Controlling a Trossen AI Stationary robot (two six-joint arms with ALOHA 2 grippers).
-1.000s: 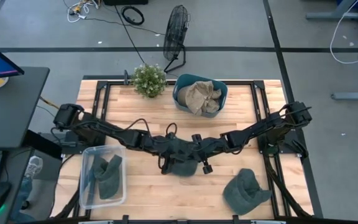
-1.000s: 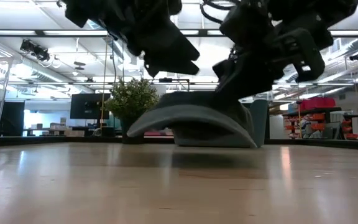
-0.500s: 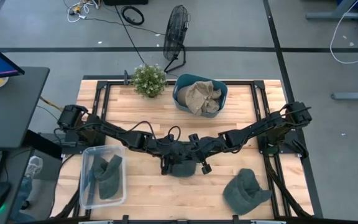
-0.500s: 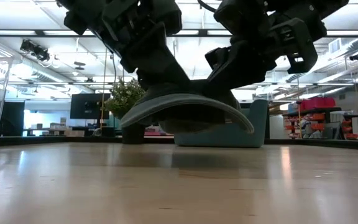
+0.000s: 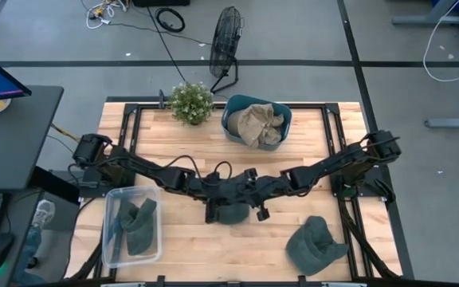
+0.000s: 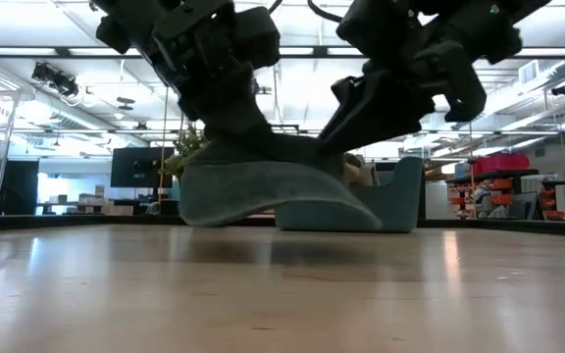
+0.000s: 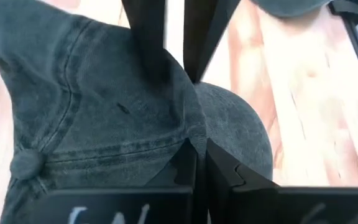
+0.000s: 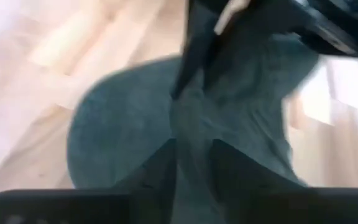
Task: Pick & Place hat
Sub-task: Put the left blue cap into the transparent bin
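1. High view: both arms reach to the middle of the table (image 5: 182,135) and meet over a dark grey cap (image 5: 231,212). The left gripper (image 5: 216,201) is at the cap's left edge, the right gripper (image 5: 251,199) at its right edge. A clear bin (image 5: 110,247) near the front left corner holds one dark hat. A teal basket (image 5: 231,126) with tan cloth stands at the back, a small plant (image 5: 191,102) just beside it on the left. Another grey hat (image 5: 315,243) lies front right. A fan (image 5: 226,36) stands on the floor beyond the table.

2. Low view: cap (image 6: 263,186) hangs between the two grippers, its lower edge close to the tabletop; whether it touches, cannot tell. Left gripper (image 6: 233,123) pinches the crown from above; right gripper (image 6: 346,127) comes in at a slant on the other side.

3. Left wrist view: the arm's own fingers (image 7: 185,165) are drawn close together, pinching a fold of the cap (image 7: 98,124) near the seam. The other arm's two dark fingers (image 7: 145,37) press on the same fabric opposite.

4. Right wrist view: blurred. Own fingers (image 8: 163,165) sit narrow with cap cloth (image 8: 117,134) bunched between them.
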